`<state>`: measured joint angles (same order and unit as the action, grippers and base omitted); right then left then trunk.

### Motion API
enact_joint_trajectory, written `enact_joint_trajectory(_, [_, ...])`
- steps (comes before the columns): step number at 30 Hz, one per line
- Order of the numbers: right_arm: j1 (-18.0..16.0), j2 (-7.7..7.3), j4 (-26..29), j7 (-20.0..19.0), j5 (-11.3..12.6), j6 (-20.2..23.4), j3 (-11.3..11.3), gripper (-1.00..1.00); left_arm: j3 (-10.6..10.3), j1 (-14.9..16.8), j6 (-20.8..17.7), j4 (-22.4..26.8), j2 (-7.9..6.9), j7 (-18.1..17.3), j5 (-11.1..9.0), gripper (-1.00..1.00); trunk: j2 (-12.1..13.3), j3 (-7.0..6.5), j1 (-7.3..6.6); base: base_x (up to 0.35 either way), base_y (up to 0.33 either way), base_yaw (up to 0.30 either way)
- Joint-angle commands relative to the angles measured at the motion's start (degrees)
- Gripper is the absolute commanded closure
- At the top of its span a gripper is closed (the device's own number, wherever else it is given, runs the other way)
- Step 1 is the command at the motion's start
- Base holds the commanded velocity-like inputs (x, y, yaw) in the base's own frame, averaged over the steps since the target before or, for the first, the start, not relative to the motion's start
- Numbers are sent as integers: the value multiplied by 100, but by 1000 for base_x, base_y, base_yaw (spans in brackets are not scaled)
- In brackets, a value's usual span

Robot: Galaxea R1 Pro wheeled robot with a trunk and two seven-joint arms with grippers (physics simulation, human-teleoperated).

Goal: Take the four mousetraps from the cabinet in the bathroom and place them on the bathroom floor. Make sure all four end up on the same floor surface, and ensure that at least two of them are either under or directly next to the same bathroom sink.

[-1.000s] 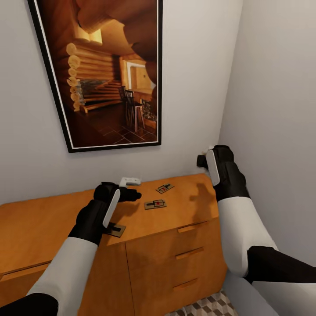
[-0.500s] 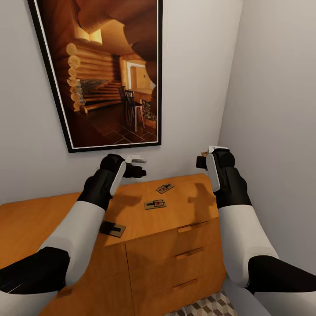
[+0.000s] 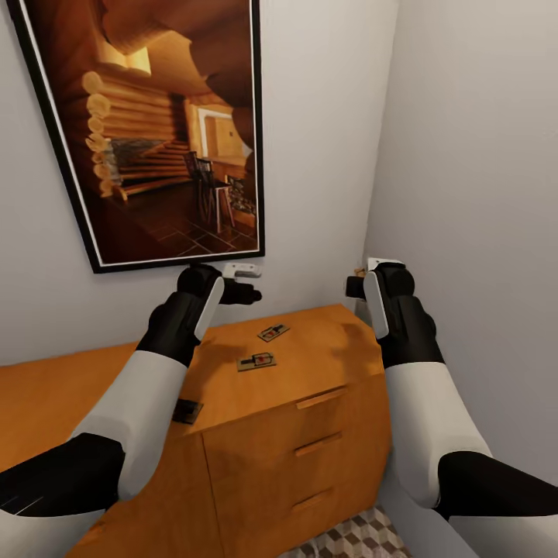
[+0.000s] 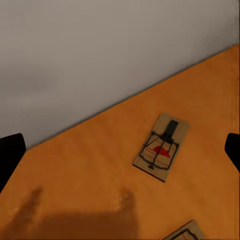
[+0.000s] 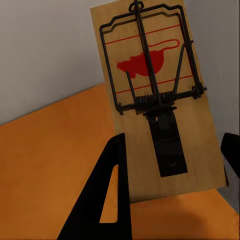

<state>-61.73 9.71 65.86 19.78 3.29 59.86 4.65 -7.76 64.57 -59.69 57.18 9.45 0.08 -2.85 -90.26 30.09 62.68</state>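
From my head view, my left hand [image 3: 242, 284] hovers above the cabinet [image 3: 310, 364], two mousetraps [image 3: 256, 361] lying lower right of it, a third [image 3: 186, 410] beside my forearm. My left wrist shows fingers spread wide over one trap [image 4: 161, 146]. My right wrist shows my right hand [image 5: 175, 170] clamping a fourth mousetrap [image 5: 150, 95].
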Motion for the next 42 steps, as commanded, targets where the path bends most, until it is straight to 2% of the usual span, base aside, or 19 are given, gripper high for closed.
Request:
enact_joint_trajectory(1, [-6,8,4,35,33,14,6,100,-3,4,-25,8,1,10,-29,-100,-4,7,0,0,0,-238])
enact_joint_trajectory(11, [-5,28,5,21,30,14,1,100,-282,6,-25,12,-9,10,-60,-100,-4,7,0,0,0,-142])
enact_joint_trajectory(27, [-5,28,-1,-186,26,14,0,100,-352,3,-25,-57,-19,2,-83,-100,-4,7,0,0,0,-39])
enact_joint_trajectory(35, [-5,28,0,-281,23,14,-6,100,-379,5,-30,-259,-21,8,-84,-100,-4,7,0,0,0,-34])
enact_joint_trajectory(42, [-5,28,2,-408,24,14,-9,100,-569,5,-31,-426,-22,-108,-94,-100,-4,7,0,0,0,-4])
